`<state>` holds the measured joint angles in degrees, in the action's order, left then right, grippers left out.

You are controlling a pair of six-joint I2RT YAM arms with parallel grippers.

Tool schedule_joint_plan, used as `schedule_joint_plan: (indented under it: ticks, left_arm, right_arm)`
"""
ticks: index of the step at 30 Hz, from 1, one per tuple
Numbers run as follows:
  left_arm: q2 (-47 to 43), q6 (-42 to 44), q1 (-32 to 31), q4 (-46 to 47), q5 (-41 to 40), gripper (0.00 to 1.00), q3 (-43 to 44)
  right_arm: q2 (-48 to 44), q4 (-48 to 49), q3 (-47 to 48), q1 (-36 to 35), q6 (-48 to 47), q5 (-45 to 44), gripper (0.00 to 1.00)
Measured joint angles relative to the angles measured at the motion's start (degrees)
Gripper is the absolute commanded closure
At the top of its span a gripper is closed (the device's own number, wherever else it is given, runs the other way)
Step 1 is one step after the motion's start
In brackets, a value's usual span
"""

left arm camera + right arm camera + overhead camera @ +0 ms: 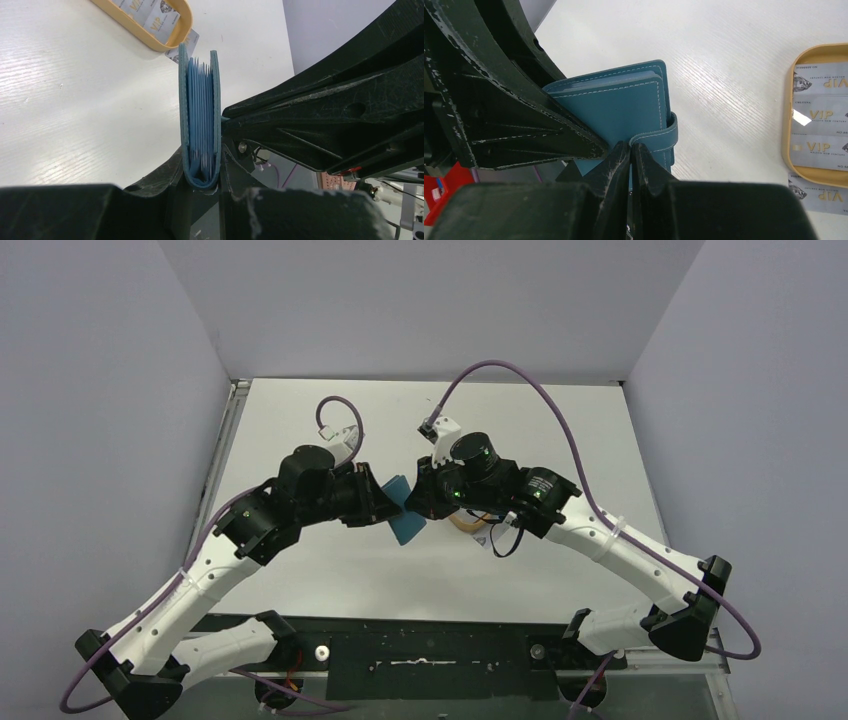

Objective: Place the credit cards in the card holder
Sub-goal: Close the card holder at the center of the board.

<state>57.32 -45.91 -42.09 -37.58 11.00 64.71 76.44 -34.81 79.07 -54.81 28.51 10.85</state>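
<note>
The card holder (pixel 404 516), a teal-blue wallet, is held off the table between both grippers. In the left wrist view it (pixel 200 115) stands edge-on, spine down, nearly closed, with light blue pockets showing. My left gripper (pixel 202 172) is shut on its spine end and also shows in the top view (pixel 384 504). In the right wrist view my right gripper (pixel 630 149) is shut on the snap tab (pixel 659 136) of the wallet (pixel 619 107). Several silvery credit cards (pixel 819 122) lie in the orange-tan tray (pixel 788 125). One more card (pixel 819 192) lies on the table beside it.
The tray (pixel 172 42) sits on the white table just right of the wallet, mostly under my right arm in the top view (pixel 466 525). Grey walls enclose the table at the back and both sides. The two grippers are nearly touching.
</note>
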Motion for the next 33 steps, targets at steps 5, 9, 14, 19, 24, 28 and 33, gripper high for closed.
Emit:
schedule_joint_plan:
  ticks: [5, 9, 14, 19, 24, 28, 33]
  left_arm:
    - [-0.1, -0.4, 0.0, 0.5, 0.0, 1.0, -0.6]
    - [-0.1, -0.4, 0.0, 0.7, -0.1, 1.0, -1.0]
    - [-0.2, -0.5, 0.0, 1.0, -0.1, 1.0, -1.6]
    - [-0.6, -1.5, 0.0, 1.9, -0.1, 1.0, -2.8]
    - [-0.9, -2.7, 0.0, 4.0, -0.1, 1.0, -4.4]
    - [-1.4, -3.9, 0.0, 5.7, -0.2, 1.0, -6.4]
    - [-1.6, -4.9, 0.0, 7.0, -0.9, 1.0, -7.4]
  right_arm:
    - [0.5, 0.0, 0.0, 0.0, 0.7, -0.3, 1.0]
    - [1.0, 0.0, 0.0, 0.0, 1.0, -0.3, 1.0]
    - [1.4, 0.0, 0.0, 0.0, 1.7, -0.4, 1.0]
    - [1.5, 0.0, -0.3, 0.0, 2.9, -0.5, 1.0]
    - [1.6, 0.9, -1.2, 0.1, 4.4, -1.4, 1.0]
    - [1.6, 1.7, -2.4, 0.1, 5.7, -1.8, 1.0]
    - [1.7, 2.9, -3.2, 0.1, 7.1, -2.9, 1.0]
